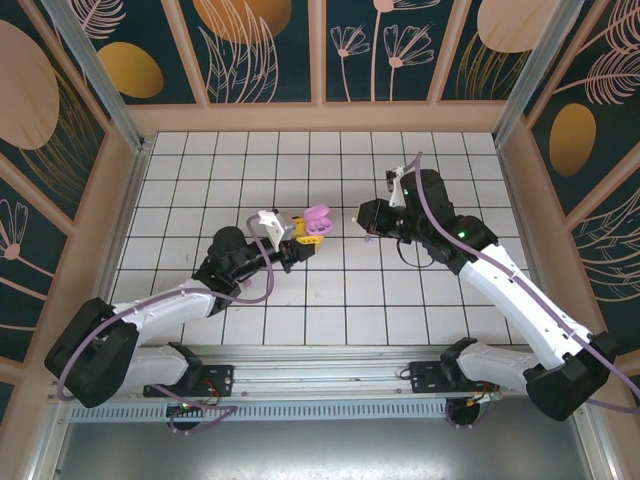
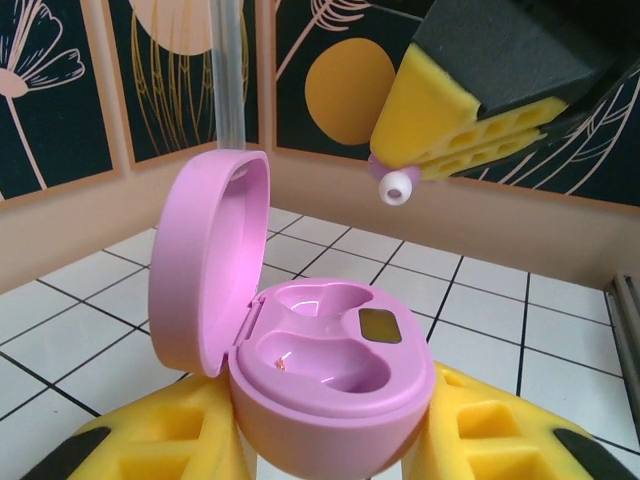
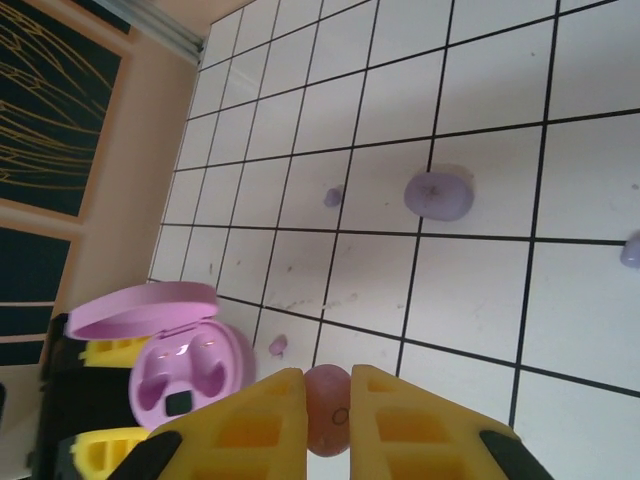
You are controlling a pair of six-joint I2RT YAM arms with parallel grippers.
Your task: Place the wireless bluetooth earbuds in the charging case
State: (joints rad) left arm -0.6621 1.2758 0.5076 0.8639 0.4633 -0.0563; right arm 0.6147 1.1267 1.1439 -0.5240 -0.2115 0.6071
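Left gripper [image 2: 330,450]: bottom of my left wrist view, yellow fingers [image 2: 140,445] clenched on either side of the case.
Case [image 2: 335,385]: pink, lid [image 2: 205,260] hinged up to the left. I see two moulded wells facing up and a small dark window beside them.
Right gripper [image 3: 327,395]: bottom centre of my right wrist view, pads pinched tight on one earbud [image 3: 325,420]. From the left wrist it hangs at the upper right, above and to the right of the case and clear of it, with the bud's white tip pointing down-left.
Overhead: both grippers meet near the middle of the tiles [image 1: 450,160], case on the left, right gripper just beside it.
Loose earbuds: one on the tile just right of the case [image 3: 278,346], one further up [image 3: 333,197], one at the right edge [image 3: 632,250].
Lavender oval [image 3: 440,193]: lying on the tiles upper centre, near the upper bud.
Walls [image 1: 260,50]: dark panels with leaf patterns, at the far edge.
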